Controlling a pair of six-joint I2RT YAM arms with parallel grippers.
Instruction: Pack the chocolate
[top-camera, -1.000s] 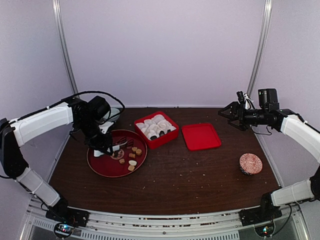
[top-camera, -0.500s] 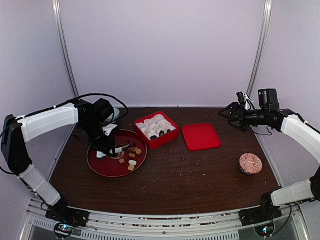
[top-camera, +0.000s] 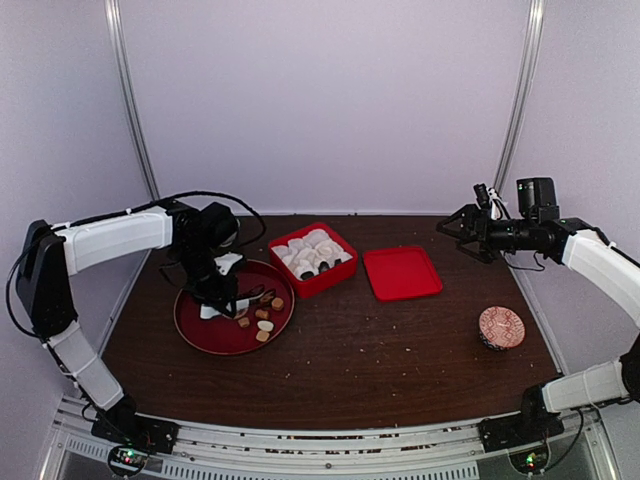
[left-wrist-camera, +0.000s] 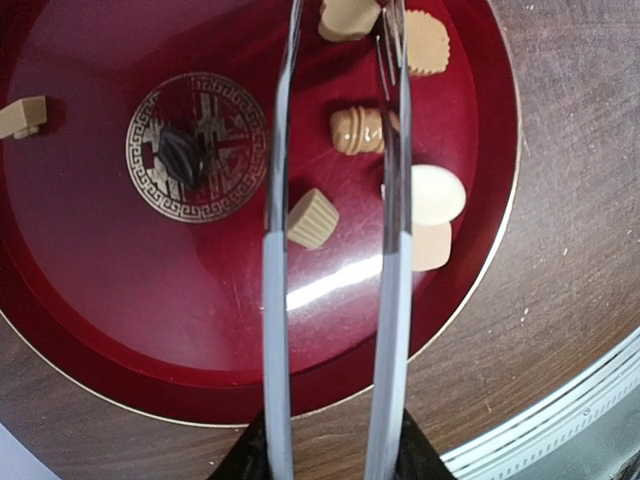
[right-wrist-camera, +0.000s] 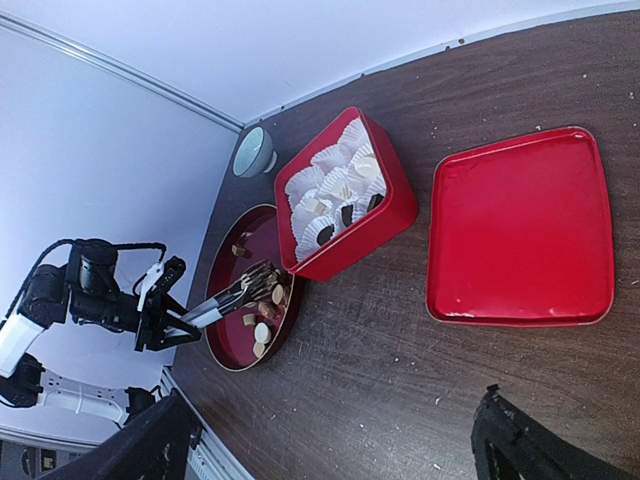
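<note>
Partly packed. Several chocolate pieces lie on plate, at 8 o'clock of box. A few cups are filled; most look empty. Left gripper clamps tongs over plate, with no piece visibly lifted. Right gripper is spread wide and idle, at 2 o'clock of lid.

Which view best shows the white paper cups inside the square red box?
Right wrist: the white paper cups appear large, some visibly filled. Top external shows them small; left wrist shows none.
</note>
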